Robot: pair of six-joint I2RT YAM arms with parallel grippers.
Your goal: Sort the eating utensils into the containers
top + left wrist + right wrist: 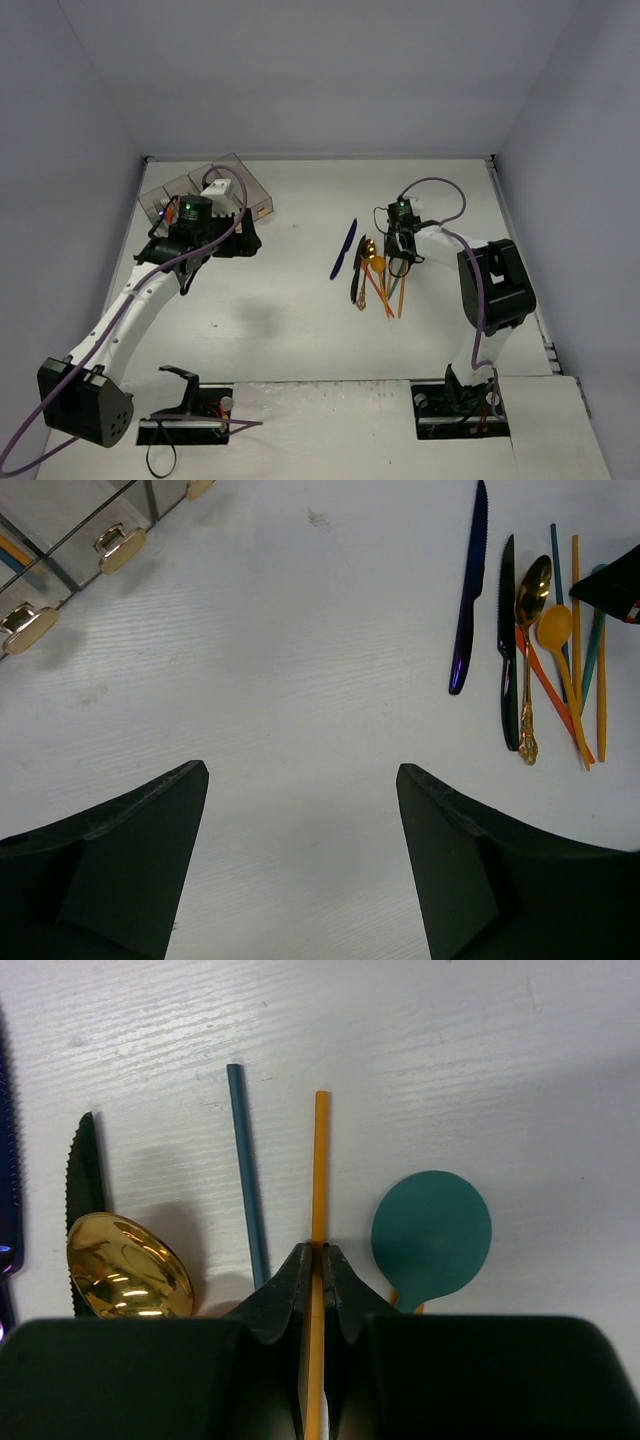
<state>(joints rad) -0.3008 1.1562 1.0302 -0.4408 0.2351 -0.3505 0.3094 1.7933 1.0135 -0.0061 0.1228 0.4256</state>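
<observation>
The eating utensils (375,275) lie in a loose bunch right of centre. My right gripper (318,1250) is shut on a slim orange handle (320,1150) in that bunch. Beside it are a teal spoon (432,1232), a teal handle (247,1170), a gold spoon (130,1270) and a black knife (86,1160). A dark blue knife (343,250) lies apart on the left of the bunch. The containers (215,190) stand at the back left, with tan handles (120,548) on their ends. My left gripper (302,770) hangs open over bare table just in front of them.
Grey walls close the table on three sides. The right arm (490,290) stands over the table's right part. Purple cables loop over both arms. Both arm bases sit at the near edge.
</observation>
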